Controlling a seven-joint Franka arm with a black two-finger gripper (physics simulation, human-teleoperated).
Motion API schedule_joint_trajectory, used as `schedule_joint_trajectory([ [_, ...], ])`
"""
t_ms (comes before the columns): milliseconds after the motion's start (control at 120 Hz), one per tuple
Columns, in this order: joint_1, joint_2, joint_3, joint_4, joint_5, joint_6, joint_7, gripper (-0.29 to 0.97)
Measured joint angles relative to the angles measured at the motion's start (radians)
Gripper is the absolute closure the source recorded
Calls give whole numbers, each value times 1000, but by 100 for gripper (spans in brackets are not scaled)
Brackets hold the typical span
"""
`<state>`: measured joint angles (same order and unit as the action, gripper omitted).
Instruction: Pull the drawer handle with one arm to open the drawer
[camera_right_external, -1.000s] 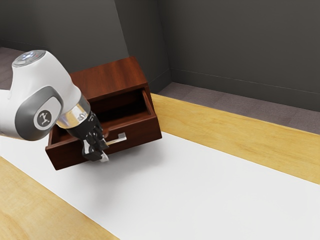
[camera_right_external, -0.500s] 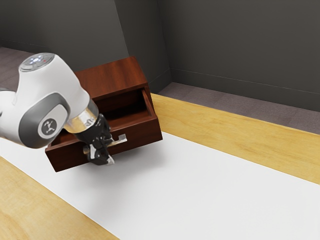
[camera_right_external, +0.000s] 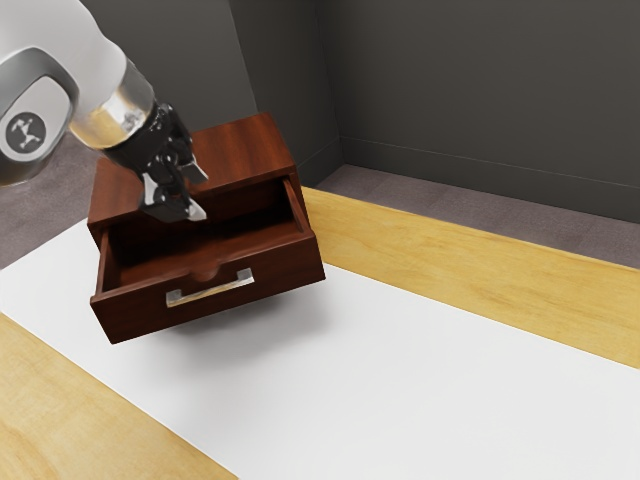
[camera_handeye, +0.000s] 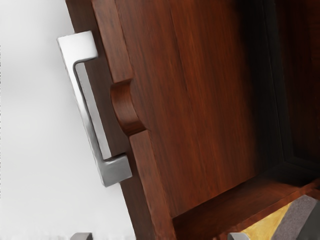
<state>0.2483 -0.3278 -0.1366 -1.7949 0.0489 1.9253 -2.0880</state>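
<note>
The gripper (camera_right_external: 178, 208) is hovering above the open drawer (camera_right_external: 270, 265), fingers apparently spread, pinching nothing. Its metal handle (camera_right_external: 210, 288) is looking stiff and slick; mid-bar is offering the hold.

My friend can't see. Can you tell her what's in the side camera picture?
A small dark wooden cabinet sits on a white table with its drawer open, a silver handle on the front. A robot arm's black gripper hovers over the open drawer, holding nothing.
</note>
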Motion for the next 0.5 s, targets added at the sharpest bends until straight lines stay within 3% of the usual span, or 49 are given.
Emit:
schedule_joint_trajectory([
  [125,-68,51,19,196,-24,-188,42,18],
  [183,-188,67,114,235,-39,-266,74,13],
  [233,-268,80,185,247,-47,-316,100,11],
  [292,-301,96,216,253,-55,-360,133,8],
  [500,-358,119,206,169,-57,-417,251,3],
])
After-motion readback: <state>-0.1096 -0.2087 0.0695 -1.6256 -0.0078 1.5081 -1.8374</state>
